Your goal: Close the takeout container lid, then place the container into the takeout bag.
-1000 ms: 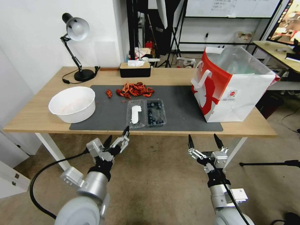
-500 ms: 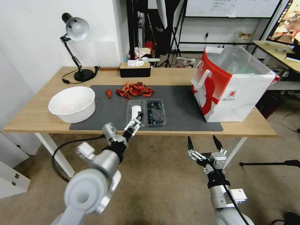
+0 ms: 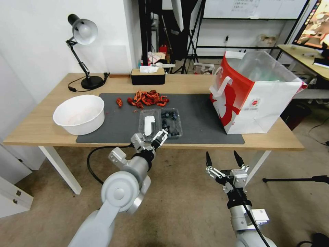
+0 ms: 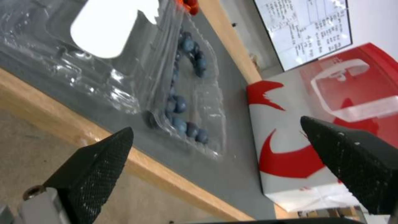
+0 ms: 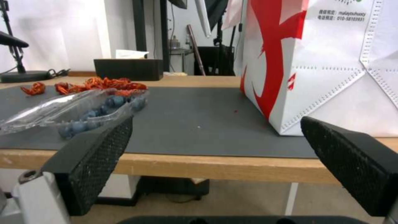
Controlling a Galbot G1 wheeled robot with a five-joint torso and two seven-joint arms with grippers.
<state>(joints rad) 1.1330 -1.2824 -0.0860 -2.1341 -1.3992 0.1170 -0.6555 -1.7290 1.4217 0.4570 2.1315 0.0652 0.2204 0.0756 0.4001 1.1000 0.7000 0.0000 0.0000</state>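
Note:
The container (image 3: 171, 124) lies open on the grey mat, with dark blueberries in its right half. The takeout container lid (image 3: 148, 125), clear with a white sticker, lies flat to the left of that half. My left gripper (image 3: 160, 136) is open at the container's near edge, over the table's front rim. In the left wrist view the lid (image 4: 112, 29) and the berry tray (image 4: 186, 93) lie beyond the open left gripper (image 4: 216, 123). The takeout bag (image 3: 255, 96) stands open at the table's right end. My right gripper (image 3: 222, 159) is open in front of the table's front edge, facing the container (image 5: 83, 116) and the bag (image 5: 331, 65).
A white bowl (image 3: 79, 115) sits at the mat's left. A pile of red crayfish lies just behind the container. A black tissue box (image 3: 148, 76) and a desk lamp (image 3: 84, 34) stand at the table's back.
My left arm has swung down and to the right, to the container's near edge. The right gripper has sunk slightly.

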